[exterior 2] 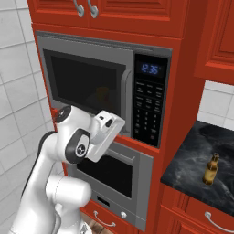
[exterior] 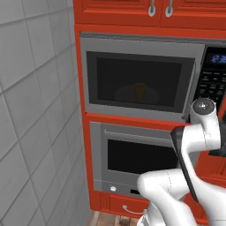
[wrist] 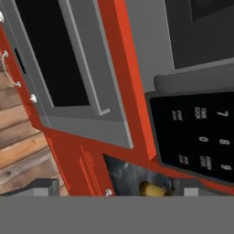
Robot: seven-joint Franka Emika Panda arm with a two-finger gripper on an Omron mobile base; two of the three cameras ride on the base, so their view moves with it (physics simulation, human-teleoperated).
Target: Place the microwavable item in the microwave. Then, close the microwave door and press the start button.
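In the left base view the wide grey built-in microwave (exterior: 141,79) has its grey-framed door with dark glass window (exterior: 137,81) shut, and the small yellow tapered cup (exterior: 140,92) stands inside on the round white turntable plate (exterior: 132,95), dim behind the glass; the arm's wrist covers the lower part of the black keypad panel (exterior: 214,81), so the start button is hidden there. In the right base view the keypad (exterior 2: 148,107) and blue digital clock (exterior 2: 151,69) are plain, but the hand's white body blocks the jaws, and I cannot tell whether they are parted or closed. A slim brown glass bottle (exterior 2: 210,169) stands on the dark marble tabletop (exterior 2: 192,164), well apart. In the hand view the keypad (wrist: 201,132) sits rolled on its side (labels blurred), so the likely slip is pressing a neighbouring key, or striking the red cabinet frame (wrist: 125,77) beside it.
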